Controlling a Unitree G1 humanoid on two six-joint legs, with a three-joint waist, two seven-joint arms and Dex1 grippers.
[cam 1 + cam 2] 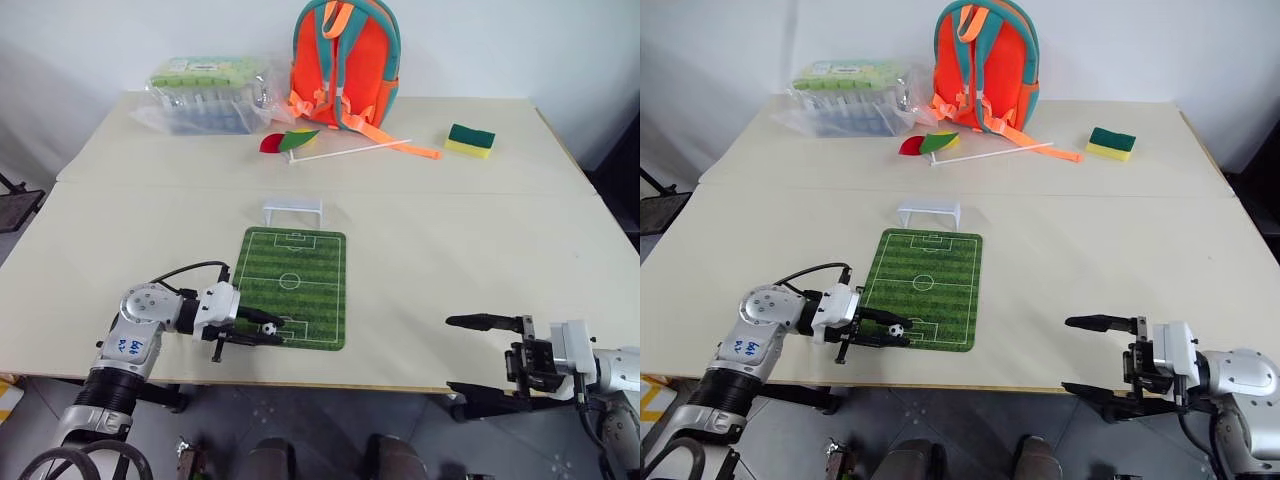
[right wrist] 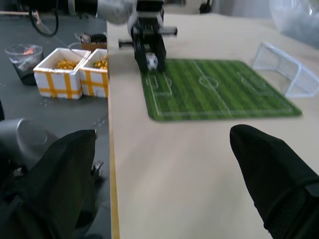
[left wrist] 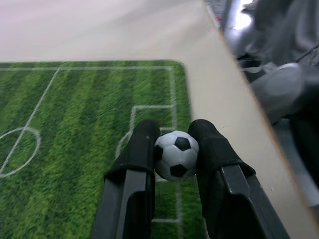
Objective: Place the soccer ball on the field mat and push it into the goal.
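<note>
Left gripper (image 1: 262, 333) pinches the soccer ball (image 1: 269, 328) between both fingers, over the near penalty box of the field mat (image 1: 300, 262). Can't tell if the ball touches the turf. Right gripper (image 1: 470, 353) is wide open and empty, near the table's front edge, well apart from the mat. Goal (image 1: 293, 210) stands just beyond the mat's far end. Left to do: release, then push the ball the mat's full length.

The mat (image 1: 293, 286) lies in the middle of the frame on the table (image 1: 450, 250), with the goal (image 1: 292, 209) just above it. The ball (image 1: 269, 328) is over the mat's lower end. The backpack (image 1: 345, 62) stands at the top centre, the sponge (image 1: 470, 140) at the upper right.
</note>
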